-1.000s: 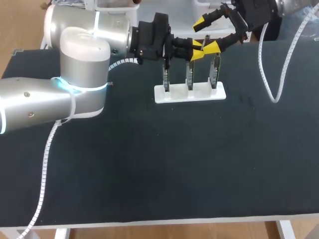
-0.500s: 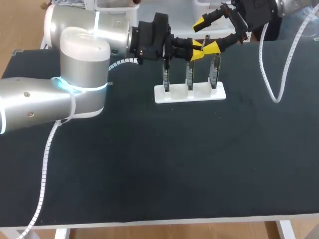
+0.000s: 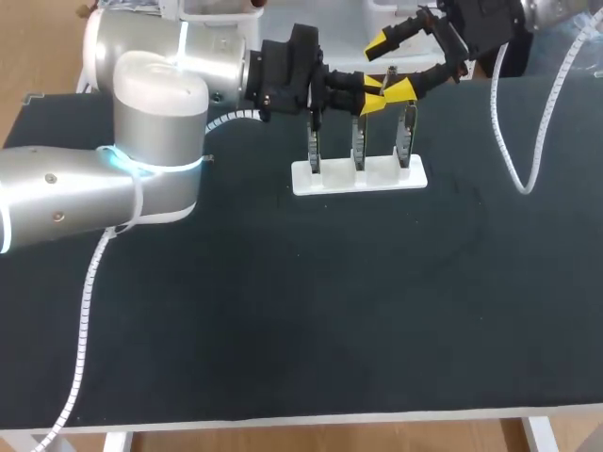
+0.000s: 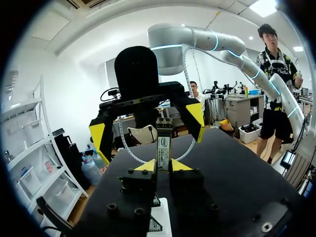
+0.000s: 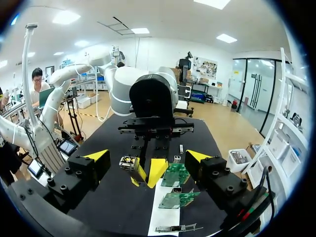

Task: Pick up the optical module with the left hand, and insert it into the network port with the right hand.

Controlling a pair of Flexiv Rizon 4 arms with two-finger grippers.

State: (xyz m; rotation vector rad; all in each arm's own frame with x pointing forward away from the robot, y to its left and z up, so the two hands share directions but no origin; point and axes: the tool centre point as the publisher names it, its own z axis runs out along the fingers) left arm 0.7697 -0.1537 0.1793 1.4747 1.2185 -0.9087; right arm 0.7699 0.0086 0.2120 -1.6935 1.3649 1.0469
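Note:
The optical module (image 4: 163,145), a slim metal stick, stands upright between the yellow tips of my left gripper (image 4: 163,165), which is shut on it. In the head view this left gripper (image 3: 370,94) hovers over the white holder (image 3: 358,177) with its three upright circuit boards (image 3: 359,141) carrying the network ports. My right gripper (image 3: 389,66) faces it from the far right, open, its fingers spread either side of the module. From the right wrist view, my right gripper (image 5: 148,157) is wide open, and the module (image 5: 128,162) sits just ahead, between the fingers, touching neither.
The white holder (image 5: 165,212) with green boards (image 5: 175,175) lies under and ahead of the right gripper. A white spiral cable (image 3: 513,160) hangs from the right arm onto the black table (image 3: 311,311). The bulky left arm (image 3: 141,141) covers the table's back left.

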